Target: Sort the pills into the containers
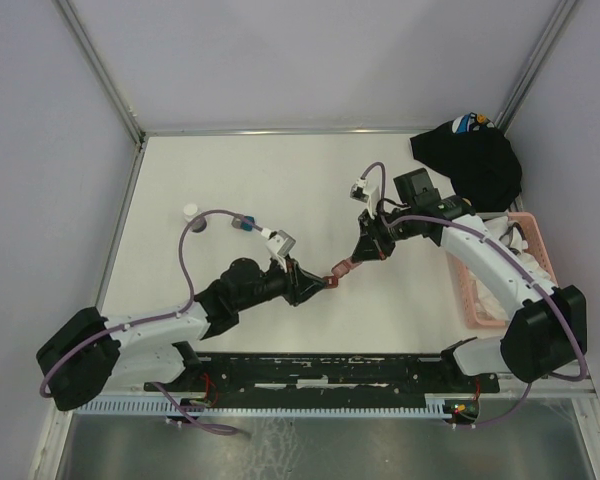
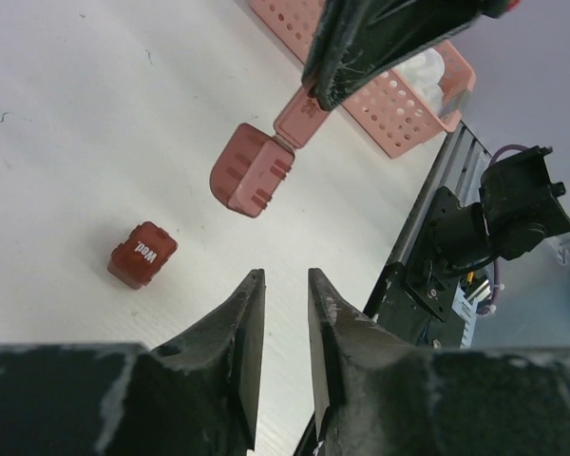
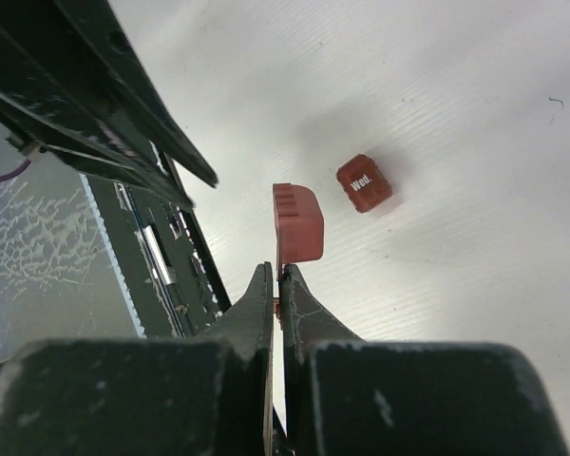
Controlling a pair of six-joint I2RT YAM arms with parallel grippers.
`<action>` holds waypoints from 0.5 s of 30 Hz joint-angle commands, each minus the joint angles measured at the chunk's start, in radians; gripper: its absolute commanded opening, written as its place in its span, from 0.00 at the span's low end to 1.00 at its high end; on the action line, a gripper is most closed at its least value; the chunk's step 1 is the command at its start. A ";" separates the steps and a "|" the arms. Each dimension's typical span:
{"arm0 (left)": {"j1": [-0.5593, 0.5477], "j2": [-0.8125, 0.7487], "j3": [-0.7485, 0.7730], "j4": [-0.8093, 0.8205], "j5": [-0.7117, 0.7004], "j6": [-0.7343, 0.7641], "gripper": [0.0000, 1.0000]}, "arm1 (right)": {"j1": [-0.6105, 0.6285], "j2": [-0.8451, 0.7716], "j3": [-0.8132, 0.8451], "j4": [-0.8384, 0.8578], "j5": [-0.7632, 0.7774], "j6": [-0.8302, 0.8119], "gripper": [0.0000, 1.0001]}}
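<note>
Top view: pink slatted plastic basket [image 1: 470, 303] is partly covered by the right arm [image 1: 485, 252]; contents not made out. Small clear vial [image 1: 191, 213] is too small for contents to be told.

Left wrist view: basket is cut off by top edge and partly hidden by the right gripper [image 2: 317, 91]; pale items inside are blurred. Open dark-red square pill box [image 2: 252, 171] is shown from outside only, interior hidden.

Right wrist view: its lid edge is buried btwn gripper fingers.
</note>
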 commanded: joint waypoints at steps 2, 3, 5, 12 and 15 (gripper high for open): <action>0.004 -0.121 -0.077 0.049 -0.022 0.038 0.36 | -0.025 0.036 0.031 0.016 0.009 -0.023 0.02; 0.003 -0.137 -0.091 0.049 -0.034 0.040 0.38 | -0.031 0.049 0.042 0.002 0.010 -0.038 0.02; 0.003 -0.163 -0.115 0.046 -0.053 0.041 0.40 | -0.047 0.091 0.064 -0.031 0.008 -0.071 0.02; 0.003 -0.253 -0.173 0.022 -0.085 0.042 0.43 | -0.084 0.302 0.236 -0.226 0.008 -0.278 0.06; 0.003 -0.306 -0.195 0.007 -0.086 0.037 0.43 | -0.088 0.475 0.422 -0.447 0.009 -0.536 0.06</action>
